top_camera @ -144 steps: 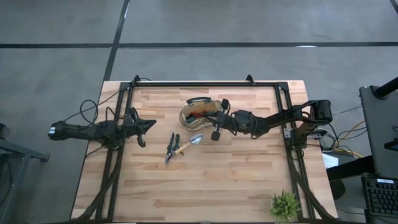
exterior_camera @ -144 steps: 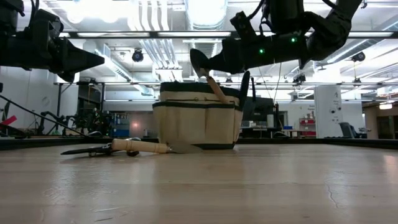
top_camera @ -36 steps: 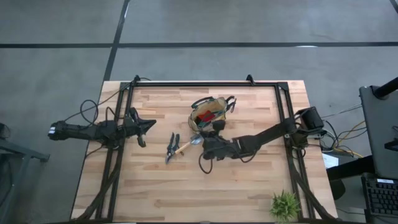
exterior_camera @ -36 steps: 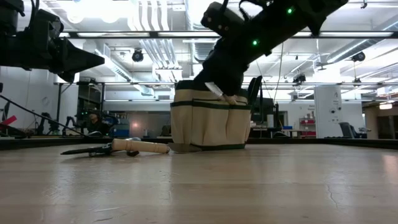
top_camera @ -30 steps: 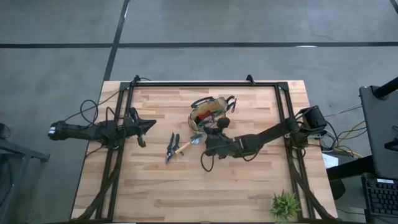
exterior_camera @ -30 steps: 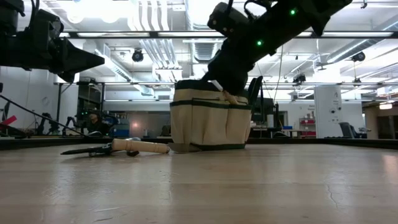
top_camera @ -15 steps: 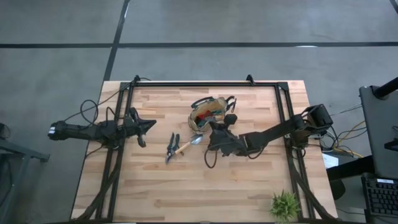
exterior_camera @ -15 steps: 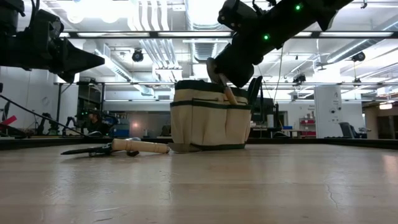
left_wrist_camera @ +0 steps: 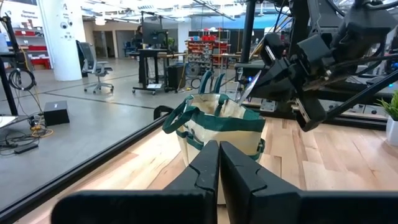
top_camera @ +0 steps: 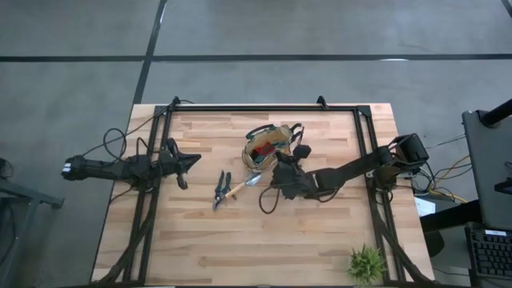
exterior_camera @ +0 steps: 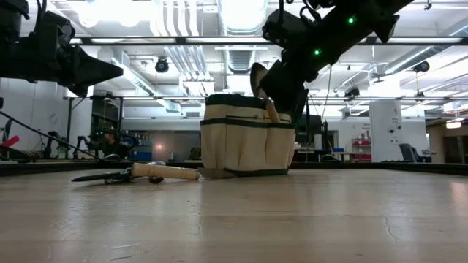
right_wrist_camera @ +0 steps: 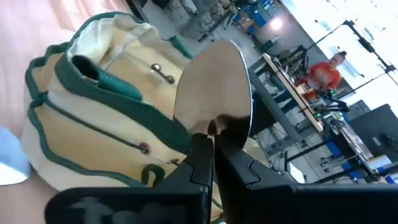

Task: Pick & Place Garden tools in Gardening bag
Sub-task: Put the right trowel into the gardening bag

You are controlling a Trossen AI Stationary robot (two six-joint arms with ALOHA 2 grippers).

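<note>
The right tool [exterior_camera: 265,93] is clamped on a wooden-handled trowel [right_wrist_camera: 215,87] and holds it just beside the gardening bag [top_camera: 269,146], which stands in the middle of the table [top_camera: 320,240] toward the far edge. In the low view the silver blade points up and the wooden handle slants down at the bag's rim on the side nearer the right edge; whether the handle is already past the rim cannot be told. So the step in hand looks like the carry-and-drop of this trowel. The next move calls for bringing it squarely over the bag's mouth, lowering it past the green trim without snagging the handles, then spreading the fingers to let it fall among what is already inside, where something red shows from above. Two tools lie on the table between the bag and the left edge: a second trowel [top_camera: 240,186] and, just beside it, a dark-handled pruning shear [top_camera: 219,190]. The left tool [top_camera: 194,160] waits near the left edge, its fingers closed on nothing.
</note>
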